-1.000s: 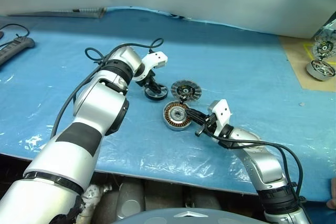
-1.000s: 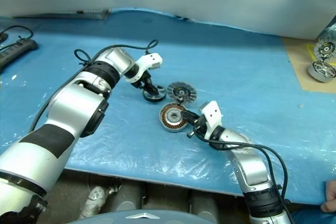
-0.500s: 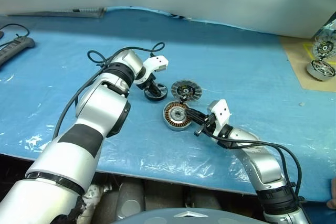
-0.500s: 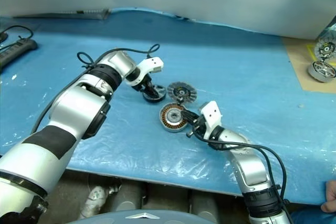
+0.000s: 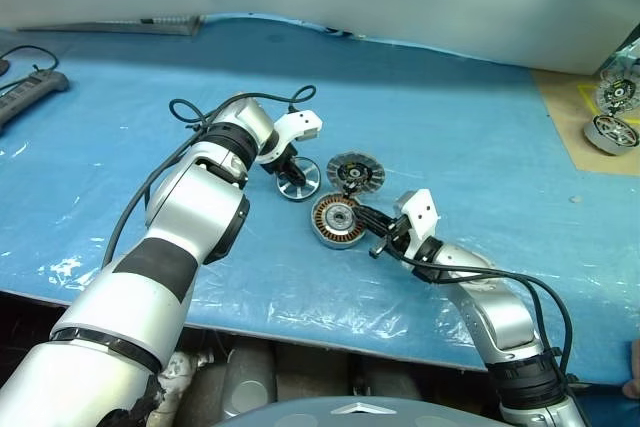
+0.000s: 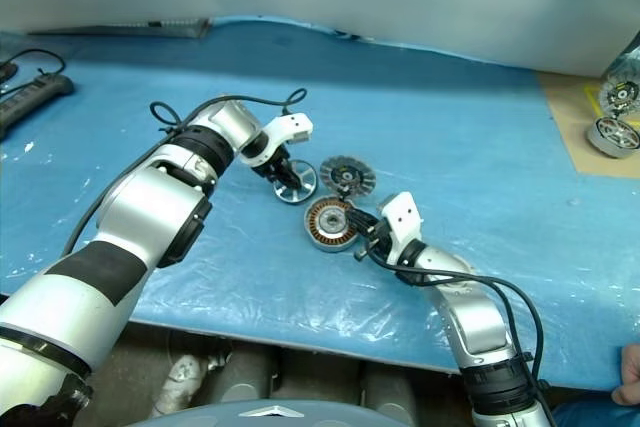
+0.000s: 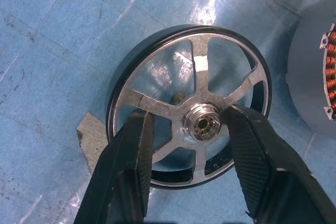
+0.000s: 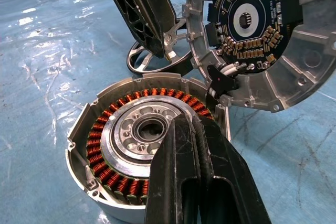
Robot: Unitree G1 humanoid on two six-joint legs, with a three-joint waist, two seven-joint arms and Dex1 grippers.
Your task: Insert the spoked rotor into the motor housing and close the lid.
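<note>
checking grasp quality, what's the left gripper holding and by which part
The left gripper holds the spoked rotor, fingers through its openings, pinching the centre hub.

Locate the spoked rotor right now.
In the left eye view, the spoked rotor stands tilted on the blue table, in the left gripper, left of the motor housing.

My left tool [image 6: 283, 175] grips the spoked rotor [image 6: 294, 184], tilted on the blue worktop [image 6: 470, 147]. My right tool [image 6: 366, 234], fingers together, rests at the motor housing [image 6: 331, 223], the lid [image 6: 346, 175] just behind.
</note>
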